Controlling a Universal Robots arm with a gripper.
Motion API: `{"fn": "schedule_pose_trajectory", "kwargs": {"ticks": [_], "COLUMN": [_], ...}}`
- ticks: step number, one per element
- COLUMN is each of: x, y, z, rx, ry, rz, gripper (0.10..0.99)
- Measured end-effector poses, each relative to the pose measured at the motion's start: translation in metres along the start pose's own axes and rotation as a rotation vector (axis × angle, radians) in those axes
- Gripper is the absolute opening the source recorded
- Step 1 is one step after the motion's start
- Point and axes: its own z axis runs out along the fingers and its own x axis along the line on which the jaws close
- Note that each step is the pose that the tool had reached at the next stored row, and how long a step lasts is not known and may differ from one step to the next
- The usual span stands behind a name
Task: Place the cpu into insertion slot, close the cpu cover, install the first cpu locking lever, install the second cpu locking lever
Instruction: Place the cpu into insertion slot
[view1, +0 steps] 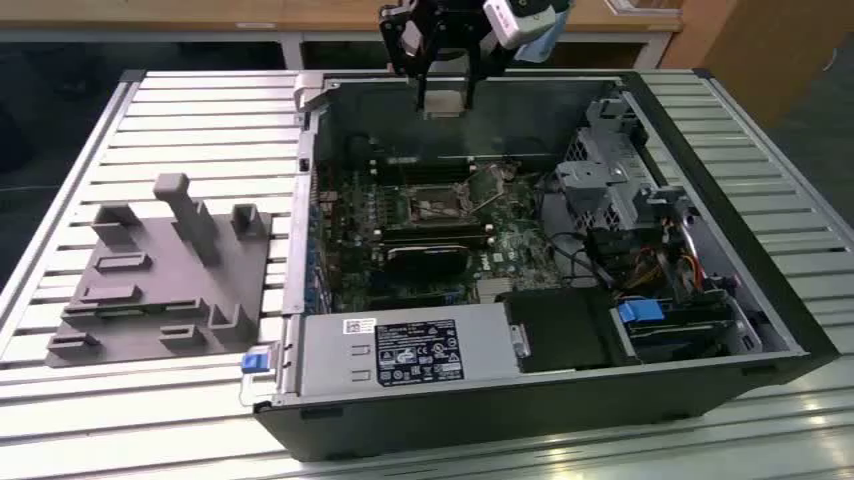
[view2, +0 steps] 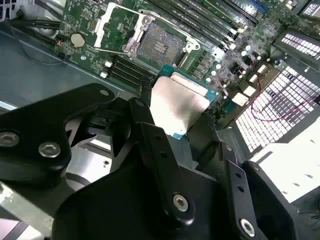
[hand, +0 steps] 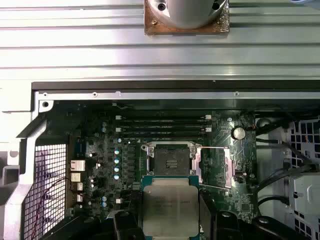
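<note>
We hold the cpu (hand: 170, 210) above the open insertion slot (hand: 167, 161).
Our gripper (view1: 445, 98) is clenched on the cpu's edges, and the chip's pale silver face shows in both wrist views. It hangs well above the insertion slot, apart from the green motherboard (hand: 107, 150) inside the computer case (view1: 534, 405). The cpu cover (hand: 216, 167) lies swung open just beside the slot, whose dark centre is bare.

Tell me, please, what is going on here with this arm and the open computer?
The arm's gripper is shut on the cpu and holds it in the air above the open computer case. On the board below, the insertion slot is empty and the cpu cover stands open beside it. The cpu is not yet in the slot, and the cover is not closed.
</note>
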Motion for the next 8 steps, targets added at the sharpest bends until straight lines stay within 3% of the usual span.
{"fn": "schedule_pose_trajectory", "kwargs": {"ticks": [8], "x": [0.0000], "y": [0.0000], "z": [0.0000], "rx": [0.000], "ry": [-0.0001], "rz": [0.001], "gripper": [0.537]}}
